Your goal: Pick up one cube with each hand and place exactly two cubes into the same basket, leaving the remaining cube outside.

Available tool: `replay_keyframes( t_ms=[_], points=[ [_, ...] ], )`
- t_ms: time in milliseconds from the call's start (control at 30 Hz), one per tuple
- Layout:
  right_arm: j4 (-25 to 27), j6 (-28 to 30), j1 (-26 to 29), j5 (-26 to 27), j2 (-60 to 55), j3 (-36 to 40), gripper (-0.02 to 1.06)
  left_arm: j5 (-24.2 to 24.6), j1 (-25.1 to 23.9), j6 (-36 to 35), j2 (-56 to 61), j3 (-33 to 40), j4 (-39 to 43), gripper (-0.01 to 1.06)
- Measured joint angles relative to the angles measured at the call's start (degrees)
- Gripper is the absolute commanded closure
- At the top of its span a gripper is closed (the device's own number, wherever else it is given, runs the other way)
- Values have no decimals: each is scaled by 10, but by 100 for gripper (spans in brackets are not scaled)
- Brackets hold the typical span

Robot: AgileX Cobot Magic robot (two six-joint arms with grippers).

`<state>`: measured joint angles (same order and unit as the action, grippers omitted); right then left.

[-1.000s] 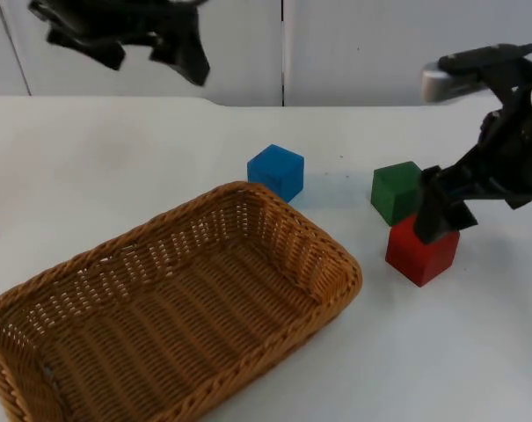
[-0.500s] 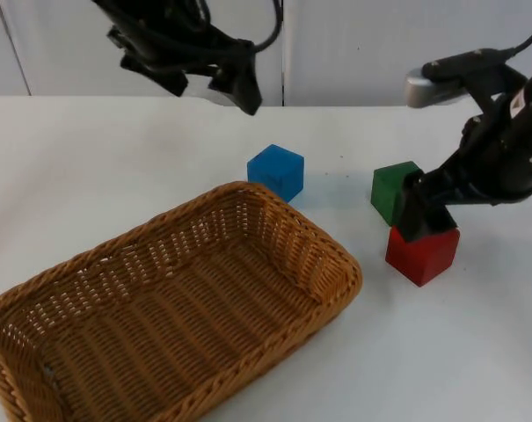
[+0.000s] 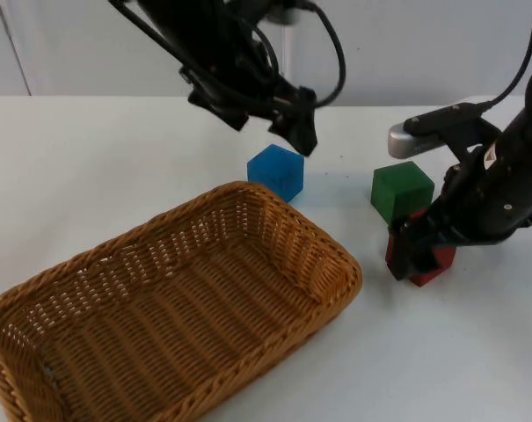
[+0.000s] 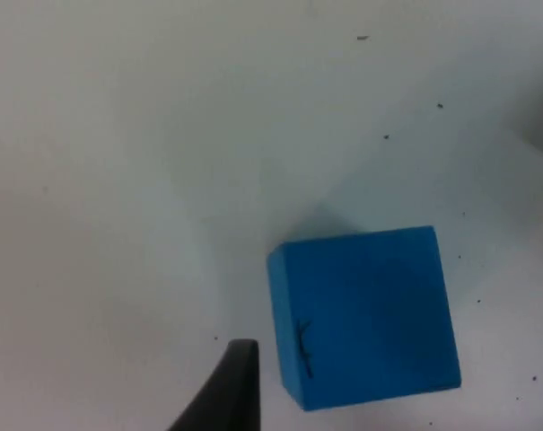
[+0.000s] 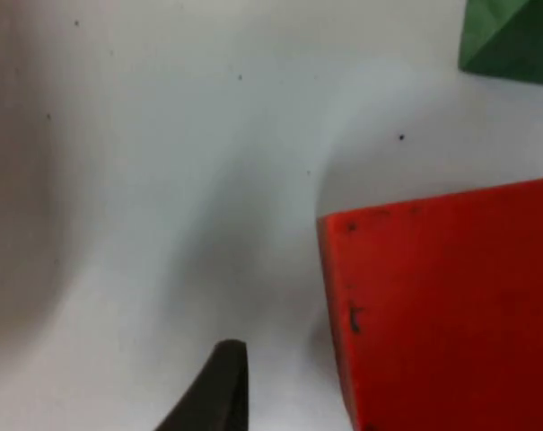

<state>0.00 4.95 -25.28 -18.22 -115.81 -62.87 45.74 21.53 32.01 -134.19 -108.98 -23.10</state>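
A blue cube (image 3: pixel 276 171) (image 4: pixel 365 314) sits just behind the far edge of the wicker basket (image 3: pixel 346 264). My left gripper (image 3: pixel 294 134) hovers open close above and behind it; both fingertips are still higher than the cube. A green cube (image 3: pixel 402 189) (image 5: pixel 509 40) and a red cube (image 3: pixel 434 261) (image 5: pixel 442 305) sit one behind the other at the right. My right gripper (image 3: pixel 412 246) is low over the red cube and open, with one fingertip (image 5: pixel 217 386) a short gap from the cube's side. The basket holds nothing.
The basket fills the lower left of the table, its right corner close to the red cube. The grey partition wall (image 3: pixel 380 44) runs behind the table's far edge. Open table top (image 3: pixel 90 158) lies at the left and in front of the red cube.
My left arm has swung from the upper left down and right to the blue cube. My right gripper has dropped lower and slightly left onto the red cube. The cubes have not moved.
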Motion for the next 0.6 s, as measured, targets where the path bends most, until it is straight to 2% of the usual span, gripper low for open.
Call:
replay_keyframes(
  t_ms=[233, 367, 600],
  points=[
    [0, 0, 0, 17, 0, 0, 0, -10, 5, 1, -36, -17, -2, 0],
    [0, 0, 0, 30, 0, 0, 0, -40, 5, 1, -49, -18, -4, 0],
    [3, 0, 0, 42, 0, 0, 0, -56, 5, 1, -64, -20, -6, 0]
  ],
)
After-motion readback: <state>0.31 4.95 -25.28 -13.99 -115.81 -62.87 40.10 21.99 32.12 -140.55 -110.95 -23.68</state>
